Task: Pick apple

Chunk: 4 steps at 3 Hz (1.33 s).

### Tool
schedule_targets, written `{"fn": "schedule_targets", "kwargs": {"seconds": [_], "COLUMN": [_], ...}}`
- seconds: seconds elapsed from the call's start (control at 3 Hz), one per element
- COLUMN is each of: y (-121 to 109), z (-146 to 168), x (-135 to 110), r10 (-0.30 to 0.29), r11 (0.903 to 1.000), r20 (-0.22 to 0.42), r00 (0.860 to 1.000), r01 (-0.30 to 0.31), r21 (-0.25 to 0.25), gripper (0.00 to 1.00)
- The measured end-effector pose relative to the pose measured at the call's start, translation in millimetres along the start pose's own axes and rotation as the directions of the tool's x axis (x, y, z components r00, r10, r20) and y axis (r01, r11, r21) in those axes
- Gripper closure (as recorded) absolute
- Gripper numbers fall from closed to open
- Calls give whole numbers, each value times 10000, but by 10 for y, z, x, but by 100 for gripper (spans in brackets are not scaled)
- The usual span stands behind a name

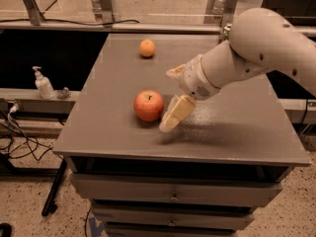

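Round red apple point(148, 105) sits stem-up on grey metal table point(237, 132); cream two-finger gripper point(169, 100), fingers spread, hangs just beside it.

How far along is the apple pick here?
Approach looks mostly done: the gripper hangs open close beside the apple, one finger low next to it. In hand: lining up around the fruit. Left: closing on the apple and lifting it off the table; it is not yet gripped.

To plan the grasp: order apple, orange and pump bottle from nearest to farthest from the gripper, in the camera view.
1. Apple, beside the open gripper.
2. Orange, back of the table.
3. Pump bottle, far left ledge.
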<state>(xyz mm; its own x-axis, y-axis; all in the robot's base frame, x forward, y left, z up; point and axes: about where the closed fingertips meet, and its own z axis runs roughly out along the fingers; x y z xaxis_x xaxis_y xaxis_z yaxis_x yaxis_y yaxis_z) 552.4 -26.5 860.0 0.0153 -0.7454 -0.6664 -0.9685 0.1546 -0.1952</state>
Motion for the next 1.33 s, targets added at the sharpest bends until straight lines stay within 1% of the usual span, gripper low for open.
{"fn": "schedule_targets", "kwargs": {"seconds": [0.33,0.67,1.0,1.33], "y": [-49,-24,-21,-84], "z": [238,385,470,498], "x": [-3,-75,-117,-141], "r10": [227,485,801,1122], "r11": [9994,9973,9935,9878], "r20": [51,85,-66,-376], "r00": [9997,9988,9968,9930], "r01": [-226,-480,-803,-1155], "r21": [-244,-564,-811,-1043], "gripper": [0,0,20,41]}}
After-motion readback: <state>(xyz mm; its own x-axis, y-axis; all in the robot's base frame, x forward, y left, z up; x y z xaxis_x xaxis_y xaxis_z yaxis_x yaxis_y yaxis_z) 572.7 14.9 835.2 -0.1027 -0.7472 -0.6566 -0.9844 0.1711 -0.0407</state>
